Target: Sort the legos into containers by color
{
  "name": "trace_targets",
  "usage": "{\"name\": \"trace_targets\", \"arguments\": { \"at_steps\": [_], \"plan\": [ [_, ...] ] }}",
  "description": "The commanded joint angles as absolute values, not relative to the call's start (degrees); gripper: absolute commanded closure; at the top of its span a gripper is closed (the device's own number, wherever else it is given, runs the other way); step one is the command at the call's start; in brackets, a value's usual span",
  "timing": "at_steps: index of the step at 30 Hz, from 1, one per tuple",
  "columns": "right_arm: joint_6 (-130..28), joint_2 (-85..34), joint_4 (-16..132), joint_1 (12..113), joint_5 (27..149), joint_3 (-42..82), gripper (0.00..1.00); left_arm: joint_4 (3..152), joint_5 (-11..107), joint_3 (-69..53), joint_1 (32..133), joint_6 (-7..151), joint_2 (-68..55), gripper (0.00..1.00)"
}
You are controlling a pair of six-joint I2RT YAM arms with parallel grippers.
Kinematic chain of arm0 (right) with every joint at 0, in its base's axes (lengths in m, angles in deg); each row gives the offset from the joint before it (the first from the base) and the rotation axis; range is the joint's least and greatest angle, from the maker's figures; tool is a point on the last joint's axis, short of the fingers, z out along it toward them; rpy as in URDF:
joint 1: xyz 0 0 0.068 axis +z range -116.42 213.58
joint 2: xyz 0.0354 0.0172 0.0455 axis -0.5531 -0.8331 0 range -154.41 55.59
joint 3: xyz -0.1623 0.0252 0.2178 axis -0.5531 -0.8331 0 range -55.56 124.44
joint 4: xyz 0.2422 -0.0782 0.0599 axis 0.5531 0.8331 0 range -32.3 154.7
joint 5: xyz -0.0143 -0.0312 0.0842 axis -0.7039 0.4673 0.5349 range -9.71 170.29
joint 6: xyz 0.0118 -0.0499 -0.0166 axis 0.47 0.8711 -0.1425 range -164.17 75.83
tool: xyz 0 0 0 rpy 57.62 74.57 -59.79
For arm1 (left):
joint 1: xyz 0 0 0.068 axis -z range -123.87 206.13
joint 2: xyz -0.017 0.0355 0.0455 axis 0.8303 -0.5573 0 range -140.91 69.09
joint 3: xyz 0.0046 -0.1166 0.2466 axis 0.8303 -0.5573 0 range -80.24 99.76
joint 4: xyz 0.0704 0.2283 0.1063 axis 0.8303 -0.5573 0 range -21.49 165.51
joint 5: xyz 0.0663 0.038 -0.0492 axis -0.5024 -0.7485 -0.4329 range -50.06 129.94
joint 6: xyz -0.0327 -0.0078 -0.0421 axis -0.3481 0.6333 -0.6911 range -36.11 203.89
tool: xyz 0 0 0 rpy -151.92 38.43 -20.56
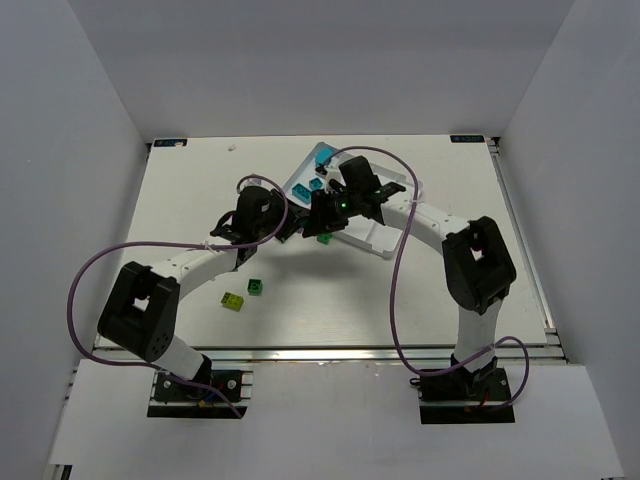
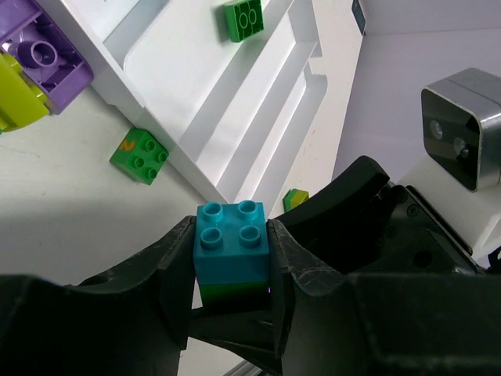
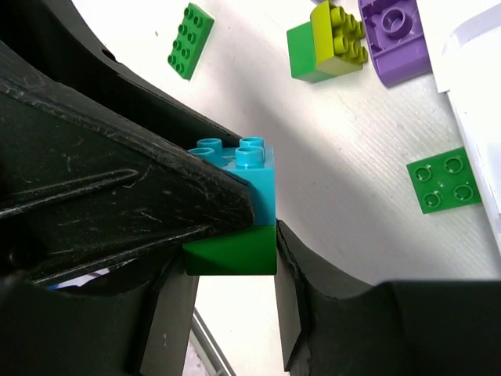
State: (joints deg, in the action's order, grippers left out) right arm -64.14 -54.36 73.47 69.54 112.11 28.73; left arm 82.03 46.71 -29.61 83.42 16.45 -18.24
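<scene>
**Seven Bricks Close Up, Six From Above**

There are two arms, the left arm [image 1: 150, 310] and the right arm [image 1: 480, 265]. Each carries one claw: the left claw [image 2: 231, 258] and the right claw [image 3: 231, 270]. One white tray [image 2: 235, 133] lies on one counter [image 1: 450, 300].

The right wrist view holds seven bricks:
- one cyan brick [image 3: 254, 176]
- one green base brick [image 3: 231, 251]
- three loose green bricks [image 3: 444, 180]
- one yellow-green brick [image 3: 340, 35]
- one purple brick [image 3: 395, 39]

The overhead view shows six:
- three cyan pieces [image 1: 325, 155]
- two green pieces [image 1: 257, 287]
- one yellow-green piece [image 1: 233, 300]

Whether the two counts overlap cannot be told.

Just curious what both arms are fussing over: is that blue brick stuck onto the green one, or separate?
Stuck together: the cyan brick sits flush on the green brick, no gap in either wrist view.
</scene>
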Motion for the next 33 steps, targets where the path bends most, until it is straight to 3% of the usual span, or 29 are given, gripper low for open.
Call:
{"name": "trace_targets", "arguments": {
  "at_steps": [1, 7, 11, 17, 31, 33],
  "plan": [
    [-67.46, -51.29, 62.8, 69.35, 110.7, 28.2, 0.56, 83.68, 52.16, -29.62, 84.96, 15.6, -17.75, 1.0],
    [-68.08, -50.05, 59.02, 69.09, 109.39, 26.8, 0.56, 84.74, 52.6, -29.79, 84.96, 14.89, -18.1, 1.0],
    [-68.34, -49.35, 56.47, 68.47, 108.86, 25.83, 0.46, 85.88, 52.95, -30.23, 84.96, 13.84, -18.01, 1.0],
    [-67.29, -48.65, 55.15, 68.3, 107.36, 25.12, 0.39, 86.14, 53.13, -29.97, 84.96, 13.58, -18.1, 1.0],
    [-62.37, -44.87, 48.21, 68.21, 106.66, 20.47, 0.59, 86.76, 52.95, -30.59, 84.87, 12.78, -18.1, 1.0],
    [-61.05, -43.99, 47.5, 68.21, 107.36, 19.32, 0.68, 86.5, 52.6, -30.5, 84.78, 12.7, -18.1, 1.0]
  ]
}}
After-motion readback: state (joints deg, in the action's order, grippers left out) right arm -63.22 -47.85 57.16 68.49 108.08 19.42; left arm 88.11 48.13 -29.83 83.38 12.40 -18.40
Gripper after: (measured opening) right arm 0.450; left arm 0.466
